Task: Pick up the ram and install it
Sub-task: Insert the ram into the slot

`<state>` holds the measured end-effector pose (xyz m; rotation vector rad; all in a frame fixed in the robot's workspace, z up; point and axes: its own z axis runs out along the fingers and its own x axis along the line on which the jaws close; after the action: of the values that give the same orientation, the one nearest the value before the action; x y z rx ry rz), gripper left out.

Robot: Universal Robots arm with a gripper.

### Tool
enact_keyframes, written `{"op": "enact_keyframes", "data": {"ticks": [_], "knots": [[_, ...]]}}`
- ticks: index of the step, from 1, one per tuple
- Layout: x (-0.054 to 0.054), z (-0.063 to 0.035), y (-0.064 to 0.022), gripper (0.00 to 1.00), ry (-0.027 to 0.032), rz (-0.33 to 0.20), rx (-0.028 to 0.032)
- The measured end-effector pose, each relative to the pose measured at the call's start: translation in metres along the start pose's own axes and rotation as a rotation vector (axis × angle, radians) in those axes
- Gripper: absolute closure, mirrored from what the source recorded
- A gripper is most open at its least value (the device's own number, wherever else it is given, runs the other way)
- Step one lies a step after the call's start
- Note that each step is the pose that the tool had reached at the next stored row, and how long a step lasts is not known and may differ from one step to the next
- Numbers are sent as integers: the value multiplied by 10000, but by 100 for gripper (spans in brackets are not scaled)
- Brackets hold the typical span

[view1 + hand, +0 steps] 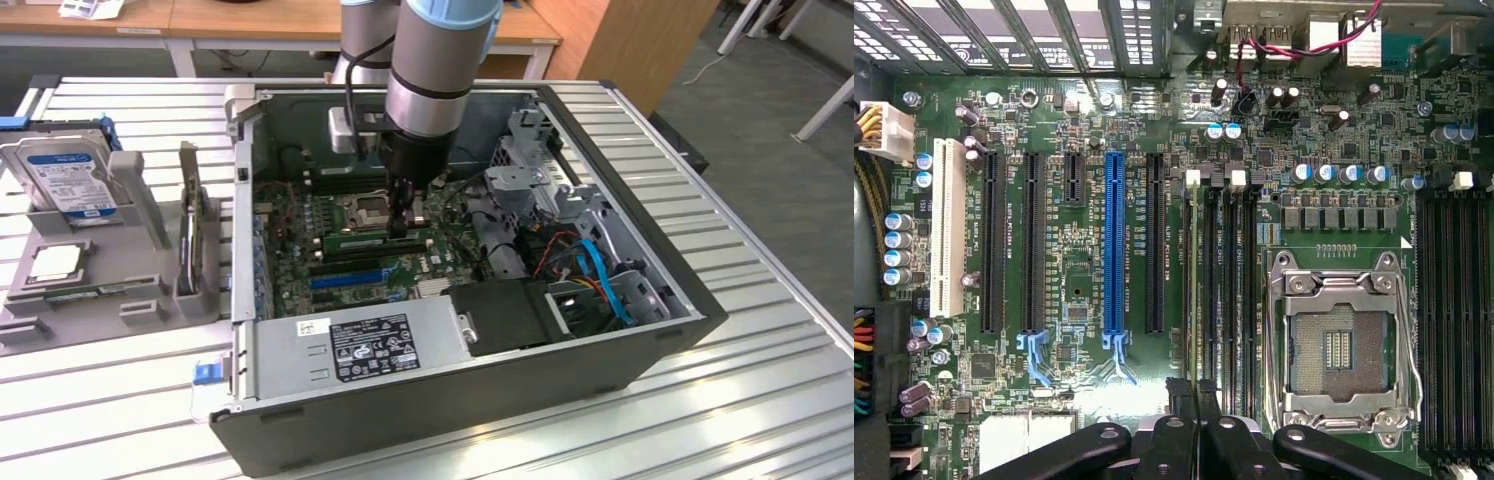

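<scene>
Since the hand [400,230] is clenched on the ram [358,242], keep it upright and press straight down, both ends evenly.

Universal Robots arm [430,70]: silver-grey cylindrical link topped by a light-blue joint cover, ending below in 1 black ring and a black wrist section. A pale grey box [344,130] is mounted on the wrist's side, with 1 black cable [350,85] running to it. Gripper [400,225]: matt black, 2 slim fingers [1182,400], 4 linkage bars [1084,445] with rounded pivot ends
</scene>
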<state>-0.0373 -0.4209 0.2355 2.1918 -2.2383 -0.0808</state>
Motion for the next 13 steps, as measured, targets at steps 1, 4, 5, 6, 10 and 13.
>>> {"op": "enact_keyframes", "data": {"ticks": [1, 4, 5, 6, 10, 13], "knots": [[0, 0, 0, 89, 0, 0, 0], [-1, 4, 0, 89, -4, 0, 0], [-1, 6, -1, 89, -4, 0, 0], [-1, 7, -1, 89, -4, -1, 0], [-4, 9, -1, 89, -7, -1, 1], [-7, 8, 0, 89, -6, -1, 0]]}}
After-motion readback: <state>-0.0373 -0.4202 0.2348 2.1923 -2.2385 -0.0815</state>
